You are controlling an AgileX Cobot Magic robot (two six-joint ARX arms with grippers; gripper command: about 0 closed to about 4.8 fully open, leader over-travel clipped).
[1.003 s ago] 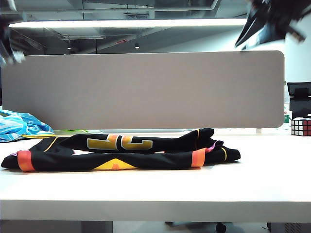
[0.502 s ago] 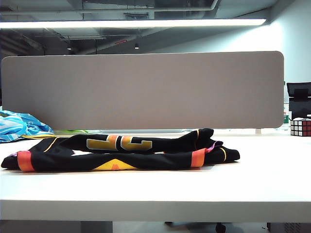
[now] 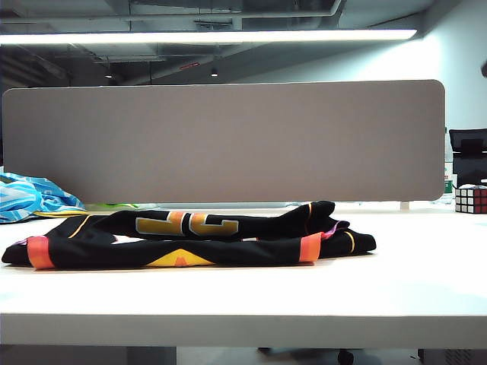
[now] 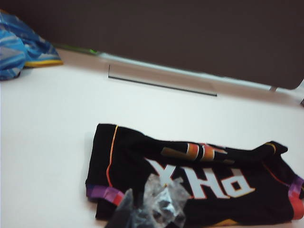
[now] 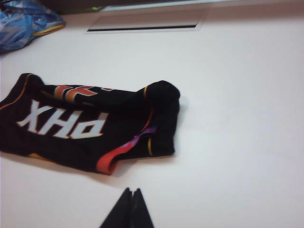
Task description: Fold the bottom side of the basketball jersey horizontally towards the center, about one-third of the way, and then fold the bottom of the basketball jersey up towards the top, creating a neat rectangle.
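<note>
The basketball jersey [image 3: 190,239] lies folded into a long black bundle on the white table [image 3: 426,281], with orange-yellow number parts on top and orange bands at both ends. In the left wrist view the basketball jersey [image 4: 204,178] shows white PHX lettering. My left gripper [image 4: 145,202] hangs blurred above one end of it, shut, with crumpled clear plastic at its fingertips. In the right wrist view the basketball jersey [image 5: 90,126] lies beyond my right gripper [image 5: 131,191], which is shut and empty over bare table. Neither gripper shows in the exterior view.
A light blue-and-white cloth [image 3: 30,196] lies at the back left, next to the grey partition [image 3: 228,141]. A Rubik's cube [image 3: 471,198] stands at the far right. A narrow slot [image 4: 161,84] runs in the table behind the jersey.
Both arms, blurred at the top corners a second ago, have gone out of the exterior view. The jersey has not moved.
</note>
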